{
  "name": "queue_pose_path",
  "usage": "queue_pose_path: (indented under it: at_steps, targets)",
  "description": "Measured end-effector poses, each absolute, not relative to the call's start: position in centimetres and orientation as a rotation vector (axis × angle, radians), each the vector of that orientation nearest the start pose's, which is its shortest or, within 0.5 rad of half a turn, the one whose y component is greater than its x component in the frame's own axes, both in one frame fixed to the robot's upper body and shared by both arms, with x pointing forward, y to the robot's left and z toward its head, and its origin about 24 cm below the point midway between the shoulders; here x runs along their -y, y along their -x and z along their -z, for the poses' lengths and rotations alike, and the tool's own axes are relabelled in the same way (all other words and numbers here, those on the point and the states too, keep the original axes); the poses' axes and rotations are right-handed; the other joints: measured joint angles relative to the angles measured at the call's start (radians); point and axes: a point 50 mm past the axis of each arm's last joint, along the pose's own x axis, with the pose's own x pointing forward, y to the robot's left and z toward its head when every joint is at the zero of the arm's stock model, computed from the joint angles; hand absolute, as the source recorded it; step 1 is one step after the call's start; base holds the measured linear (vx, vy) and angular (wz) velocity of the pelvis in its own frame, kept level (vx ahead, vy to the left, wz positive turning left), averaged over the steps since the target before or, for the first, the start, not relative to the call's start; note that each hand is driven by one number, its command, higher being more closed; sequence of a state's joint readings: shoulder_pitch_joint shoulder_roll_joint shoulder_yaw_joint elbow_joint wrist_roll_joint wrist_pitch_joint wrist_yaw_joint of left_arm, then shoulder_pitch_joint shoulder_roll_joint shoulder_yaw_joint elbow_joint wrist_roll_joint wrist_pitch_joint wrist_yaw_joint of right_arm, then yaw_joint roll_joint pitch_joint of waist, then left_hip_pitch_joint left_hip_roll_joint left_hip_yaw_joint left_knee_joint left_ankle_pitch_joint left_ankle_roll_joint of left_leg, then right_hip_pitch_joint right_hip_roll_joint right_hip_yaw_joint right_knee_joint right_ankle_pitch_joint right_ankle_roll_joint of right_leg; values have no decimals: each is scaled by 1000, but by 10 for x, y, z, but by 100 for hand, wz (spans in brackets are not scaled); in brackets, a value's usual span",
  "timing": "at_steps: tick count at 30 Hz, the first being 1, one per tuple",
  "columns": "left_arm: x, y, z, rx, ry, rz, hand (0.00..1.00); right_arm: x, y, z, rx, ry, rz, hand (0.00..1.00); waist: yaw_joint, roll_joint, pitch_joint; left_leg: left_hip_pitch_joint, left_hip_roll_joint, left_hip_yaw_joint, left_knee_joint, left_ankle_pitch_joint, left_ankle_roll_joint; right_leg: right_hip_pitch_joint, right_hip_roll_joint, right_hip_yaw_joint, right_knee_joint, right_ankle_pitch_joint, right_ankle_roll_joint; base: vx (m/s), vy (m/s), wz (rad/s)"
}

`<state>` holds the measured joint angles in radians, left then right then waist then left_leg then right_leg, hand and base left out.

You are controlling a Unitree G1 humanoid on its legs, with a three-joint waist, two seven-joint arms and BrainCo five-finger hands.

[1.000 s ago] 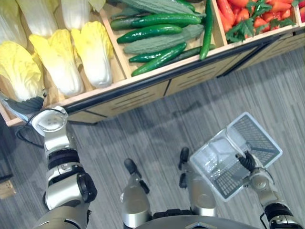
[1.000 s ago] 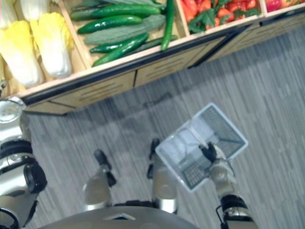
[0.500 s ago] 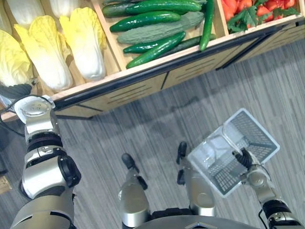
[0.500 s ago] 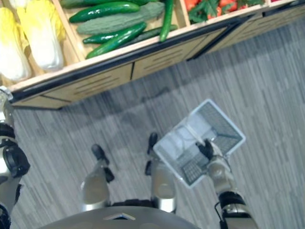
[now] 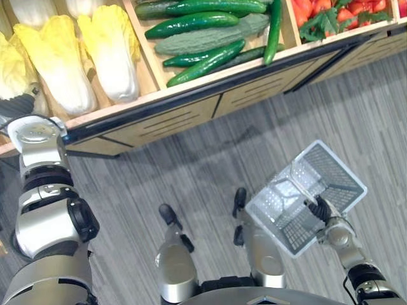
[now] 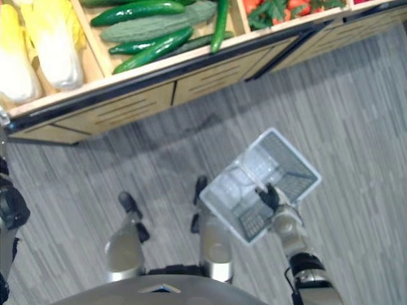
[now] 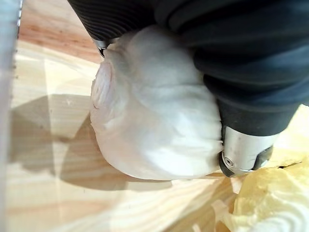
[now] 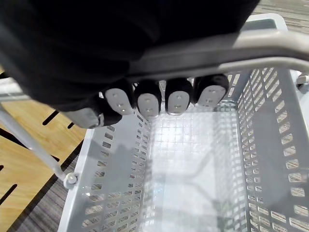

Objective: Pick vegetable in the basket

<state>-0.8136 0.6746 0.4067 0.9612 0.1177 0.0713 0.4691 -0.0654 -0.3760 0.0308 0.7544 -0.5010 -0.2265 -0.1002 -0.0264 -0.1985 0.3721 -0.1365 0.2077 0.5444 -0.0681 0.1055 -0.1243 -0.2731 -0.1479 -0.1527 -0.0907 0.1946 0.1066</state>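
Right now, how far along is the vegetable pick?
Done: the right hand holds the basket by its handle, and the basket is empty. In hand: the left hand has its fingers curled round a cabbage at the wooden shelf. Left: carry it over and drop it in.

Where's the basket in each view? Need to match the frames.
Left eye view: basket lower right, handle held in the right hand.
Right eye view: basket right of centre, above the floor.
Right wrist view: basket inside seen past the fingers, empty.
Left wrist view: left hand gripping a cabbage.
Shared landmark: slotted stand front.
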Motion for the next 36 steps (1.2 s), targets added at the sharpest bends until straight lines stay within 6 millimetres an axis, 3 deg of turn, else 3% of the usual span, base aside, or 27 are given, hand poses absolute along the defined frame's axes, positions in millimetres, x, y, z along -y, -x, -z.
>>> queue_pose_path:
  at_steps: [7,11,17,20,26,31,36]
  targets:
    - [-338,-314,-142,193,-135,-992,100,255,-216,67,-471,861,-76,100,1,6,-3,34,-11,-9,-1,-1,0,36,-12,-2,0,1,2,3,0,1]
    - [-326,-304,-127,218,-58,-1018,100,257,-213,69,-484,844,-55,100,0,12,-6,54,-12,-11,-3,-1,1,55,-12,-3,0,-1,3,0,0,0]
    - [-304,-282,-73,82,46,-1051,100,269,-194,79,-569,851,-8,100,0,56,-60,80,-17,-12,-20,-2,0,74,-14,-4,2,-5,9,0,0,0]
    - [-303,-272,-56,22,95,-1092,100,271,-188,83,-595,839,7,100,-1,62,-76,91,-17,-12,-24,-2,-1,83,-14,-4,3,-6,11,0,0,0]
    - [-315,-257,-51,10,157,-1205,100,273,-177,89,-635,827,13,100,0,63,-107,95,-19,-14,-26,-2,-2,84,-15,-3,6,-7,11,0,0,0]
    - [-322,-249,-75,140,185,-1278,100,275,-167,95,-672,818,24,100,0,64,-131,107,-19,-28,-26,0,-1,104,-16,-14,5,-7,11,13,-6,5]
    - [-316,-243,-90,229,220,-1308,100,282,-158,99,-715,782,81,100,0,73,-163,109,-23,-35,-26,0,-1,109,-21,-20,6,-7,12,3,-2,5]
